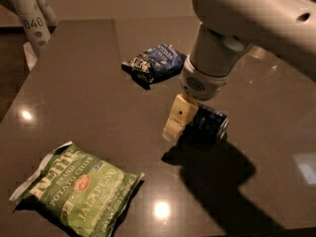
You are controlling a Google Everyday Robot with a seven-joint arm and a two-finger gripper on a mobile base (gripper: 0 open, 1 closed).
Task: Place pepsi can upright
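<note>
The pepsi can is dark blue with a silver end and lies on its side on the dark table, right of the middle. My gripper hangs from the big white arm that comes in from the top right. It is down at the can's left end, touching or nearly touching it. The wrist covers the can's upper left part.
A dark blue crinkly snack bag lies behind the can. A green jalapeño chip bag lies at the front left. White poles stand at the table's far left corner. The table's left edge runs diagonally.
</note>
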